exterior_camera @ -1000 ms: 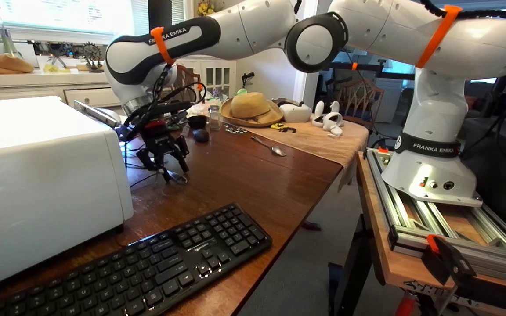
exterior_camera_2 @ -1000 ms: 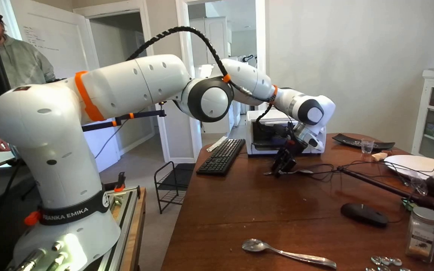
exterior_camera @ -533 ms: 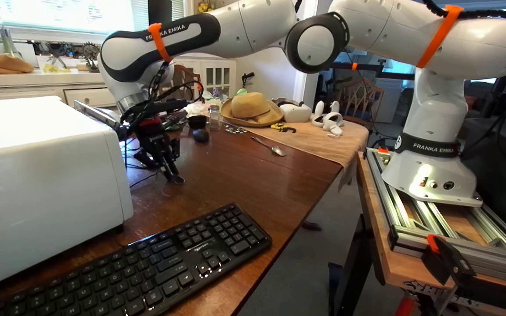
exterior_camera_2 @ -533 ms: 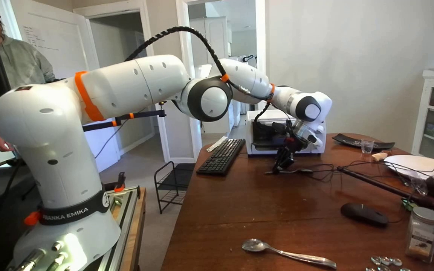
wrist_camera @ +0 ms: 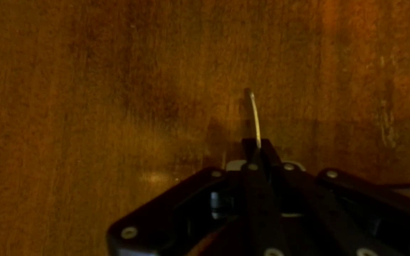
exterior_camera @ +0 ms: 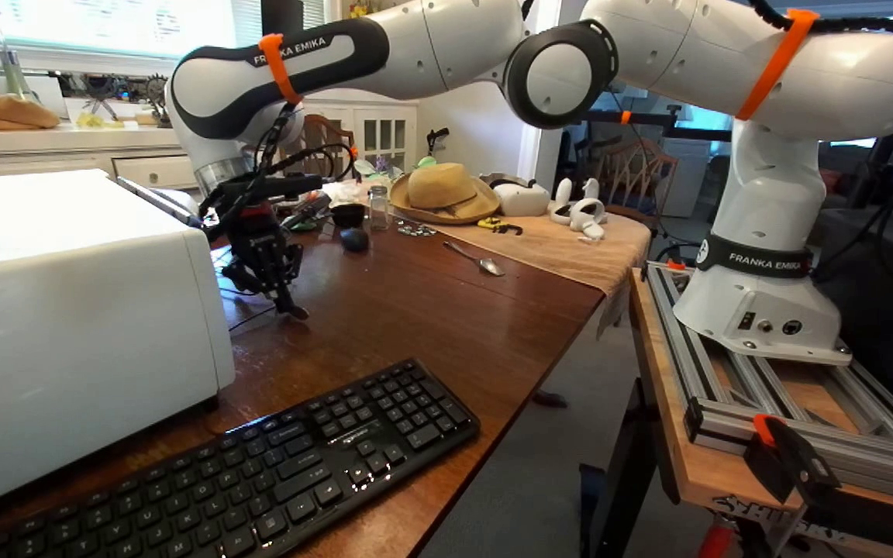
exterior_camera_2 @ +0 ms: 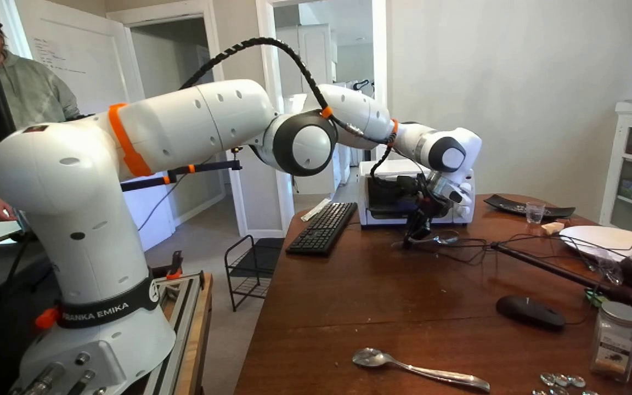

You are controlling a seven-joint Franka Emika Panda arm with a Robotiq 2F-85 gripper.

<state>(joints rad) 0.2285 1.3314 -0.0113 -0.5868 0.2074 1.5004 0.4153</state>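
A thin silver utensil [wrist_camera: 255, 117] sticks out from between the fingertips of my gripper [wrist_camera: 258, 145] in the wrist view, seen edge-on. The jaws are shut on it. In an exterior view the wider end of the utensil [exterior_camera_2: 445, 239], which looks like a spoon's bowl, shows behind the gripper [exterior_camera_2: 408, 241]. Its narrow tip [exterior_camera: 299, 313] pokes past the gripper [exterior_camera: 285, 304] low over the brown wooden table [exterior_camera: 408, 310]. Whether the utensil still touches the wood I cannot tell. The fingers hide its middle.
A white oven-like appliance [exterior_camera_2: 417, 169] stands close behind the gripper. A black keyboard [exterior_camera_2: 324, 227] lies beside it. Thin cables [exterior_camera_2: 475, 245] run near the gripper. Further off are a spoon [exterior_camera_2: 420, 371], a mouse [exterior_camera_2: 530, 312], a glass jar [exterior_camera_2: 616, 343] and a white plate [exterior_camera_2: 596, 237].
The jaws have come together on the utensil, which has swung and tipped between them. The gripper has kept about the same height and shifted toward the white appliance.
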